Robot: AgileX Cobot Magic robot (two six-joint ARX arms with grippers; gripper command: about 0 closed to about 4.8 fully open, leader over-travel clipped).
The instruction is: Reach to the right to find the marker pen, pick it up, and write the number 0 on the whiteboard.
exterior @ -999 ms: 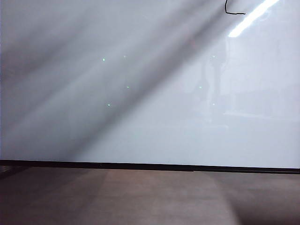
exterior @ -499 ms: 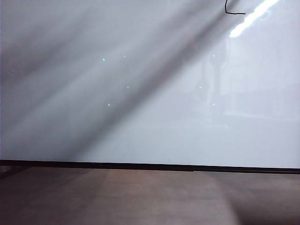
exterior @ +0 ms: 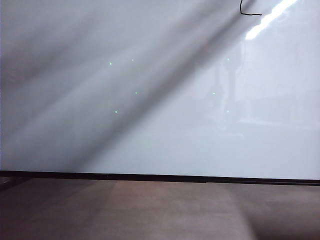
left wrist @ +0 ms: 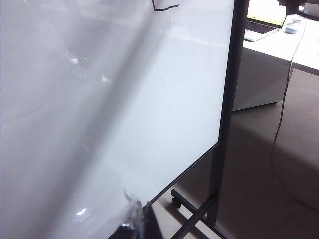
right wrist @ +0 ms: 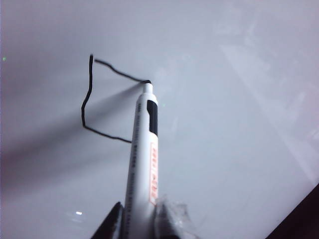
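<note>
Glossy pale whiteboard fills view — right gripper, clamped on the white marker pen, tip touching the unfinished black 0; left gripper's opening unclear.

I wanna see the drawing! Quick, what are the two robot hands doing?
Left gripper: by the whiteboard's bottom edge, holding nothing; open or shut cannot be told.
Right gripper: shut on the marker pen, tip at the unfinished number 0.

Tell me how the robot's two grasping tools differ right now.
The right tool is shut on the marker pen, whose tip touches the whiteboard at the unfinished number 0. The left tool holds nothing and shows only its tips low by the board's bottom edge; whether it is open I cannot tell. The right tool is up at the drawing, the left far below it. Both face the same whiteboard.
</note>
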